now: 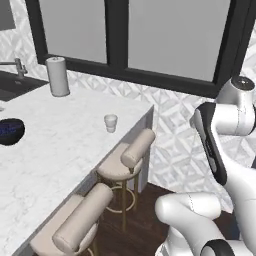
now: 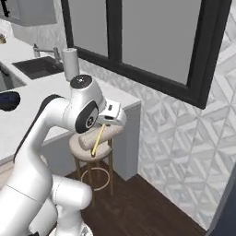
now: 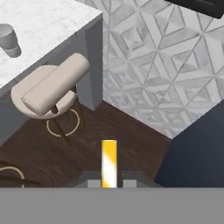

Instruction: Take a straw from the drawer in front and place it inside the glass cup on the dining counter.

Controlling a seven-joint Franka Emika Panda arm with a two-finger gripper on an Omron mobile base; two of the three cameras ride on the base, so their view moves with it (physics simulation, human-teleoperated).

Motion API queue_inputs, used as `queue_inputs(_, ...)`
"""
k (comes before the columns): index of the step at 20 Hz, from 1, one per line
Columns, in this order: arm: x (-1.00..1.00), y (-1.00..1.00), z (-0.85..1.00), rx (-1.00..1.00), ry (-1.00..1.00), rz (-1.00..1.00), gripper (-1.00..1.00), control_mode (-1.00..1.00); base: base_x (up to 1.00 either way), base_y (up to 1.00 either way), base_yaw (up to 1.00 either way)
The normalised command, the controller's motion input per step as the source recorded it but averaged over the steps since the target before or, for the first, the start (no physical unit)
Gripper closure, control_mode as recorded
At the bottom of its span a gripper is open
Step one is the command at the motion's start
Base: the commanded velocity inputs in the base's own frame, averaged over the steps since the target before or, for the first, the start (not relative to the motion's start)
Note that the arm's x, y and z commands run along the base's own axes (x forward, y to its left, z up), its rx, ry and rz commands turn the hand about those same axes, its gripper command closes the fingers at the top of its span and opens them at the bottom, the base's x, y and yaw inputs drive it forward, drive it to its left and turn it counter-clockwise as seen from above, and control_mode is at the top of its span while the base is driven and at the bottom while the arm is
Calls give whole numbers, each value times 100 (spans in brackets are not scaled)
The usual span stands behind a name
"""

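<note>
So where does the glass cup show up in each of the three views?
Left base view: the glass cup stands mid-frame on the marble counter, near its stool-side edge.
Right base view: I cannot make it out; the arm covers that stretch of counter.
Hand view: at the upper left edge.
Shared landmark: the beige stool by the counter's end.

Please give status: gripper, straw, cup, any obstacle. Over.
Gripper shut on straw, above the floor beside the dining counter. Glass cup upright on counter, no straw inside. Stool stands below the counter edge.

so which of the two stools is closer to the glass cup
The far stool, by the dining counter's end nearest the glass cup; the other stool is farther from the cup.
</note>
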Motion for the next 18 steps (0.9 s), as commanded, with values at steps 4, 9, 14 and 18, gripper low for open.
queue_inputs(4,0,0,0,0,0,0,100,100,1,-51,74)
queue_inputs(9,0,0,0,0,0,0,100,100,1,-51,75)
queue_inputs(14,0,0,0,0,0,0,100,100,1,-78,65)
queue_inputs(18,0,0,0,0,0,0,100,100,-6,-100,47)
